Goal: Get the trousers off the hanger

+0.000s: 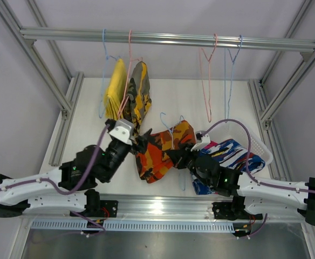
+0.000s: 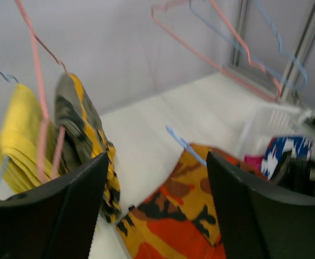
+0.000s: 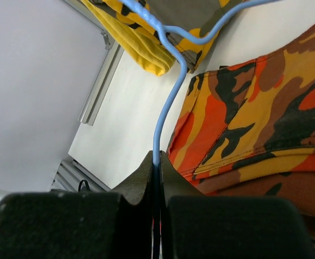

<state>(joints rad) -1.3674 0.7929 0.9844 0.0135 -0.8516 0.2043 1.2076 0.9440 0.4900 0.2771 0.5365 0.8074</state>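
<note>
The orange-red patterned trousers (image 1: pixel 157 156) lie mid-table between both arms, long axis running roughly 1 to 7 o'clock. The right gripper (image 3: pixel 156 164) is clamped on the blue hanger (image 3: pixel 167 91) wire at their 4 o'clock edge. The left gripper (image 2: pixel 155 162), jaws wide apart, sits at their 10 o'clock (right beside the cloth). The hanger's bar seems buried in the fold. Bare table (image 1: pixel 173 97) shows toward 12 o'clock.

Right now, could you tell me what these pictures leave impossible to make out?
1. Right wrist view: the blue hanger disappears into the shut right gripper, so whether the orange-red trousers hang on it is unclear.
2. Left wrist view: blurred; the pink trousers show only as a sliver beside the blue-and-white trousers.
3. Top view: the left gripper merges with dark cloth; its fingertips are indistinct.
</note>
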